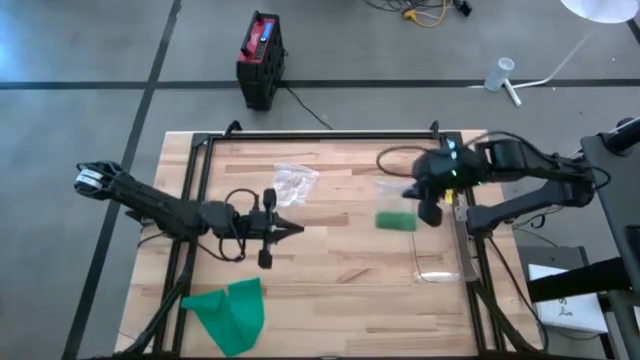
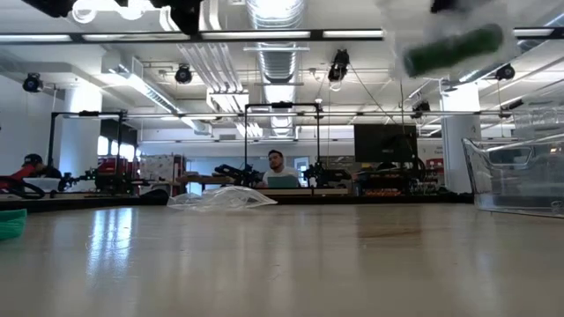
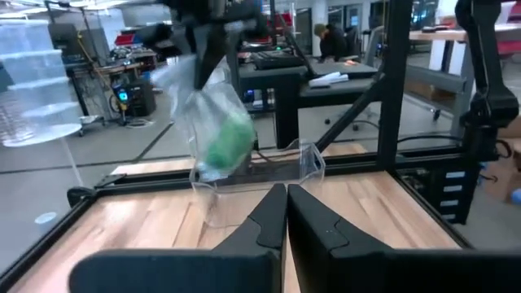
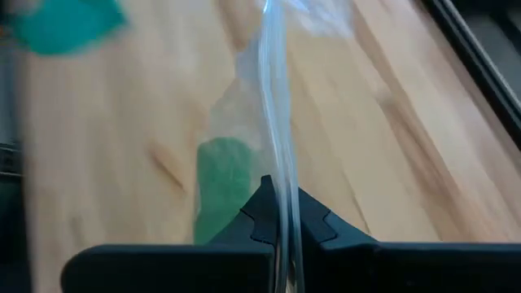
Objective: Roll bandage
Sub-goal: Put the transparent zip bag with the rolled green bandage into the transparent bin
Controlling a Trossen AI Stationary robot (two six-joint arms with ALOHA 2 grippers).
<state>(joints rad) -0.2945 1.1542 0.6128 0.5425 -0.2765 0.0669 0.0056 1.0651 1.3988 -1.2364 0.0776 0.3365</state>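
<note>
Pinched plastic runs straight up from between the right gripper [image 4: 281,213]'s fingers: it is pressed together on the edge of a clear bag [image 3: 213,114], and the rolled green bandage [image 1: 395,221] hangs inside that bag, lifted off the bench near its right edge and above the clear container [image 1: 440,262] that stands against that edge. A second, unrolled green bandage [image 1: 228,313] lies flat at the bench's front-left corner. An empty clear bag [image 1: 292,182] sits toward the back edge, left of centre. The left gripper [image 1: 280,230] waits over the middle of the bench, left of the hanging bag, fingers pressed together on nothing.

The grip is on thin film only, so my worry is slippage: a swing or a jerk could pull the plastic free, or tip the roll out of the bag's mouth and send it rolling off the bench.

Pale wooden planks make up the bench [image 1: 340,300], framed by black rails. Beyond it lies an open workshop with other benches, a monitor and seated people.
</note>
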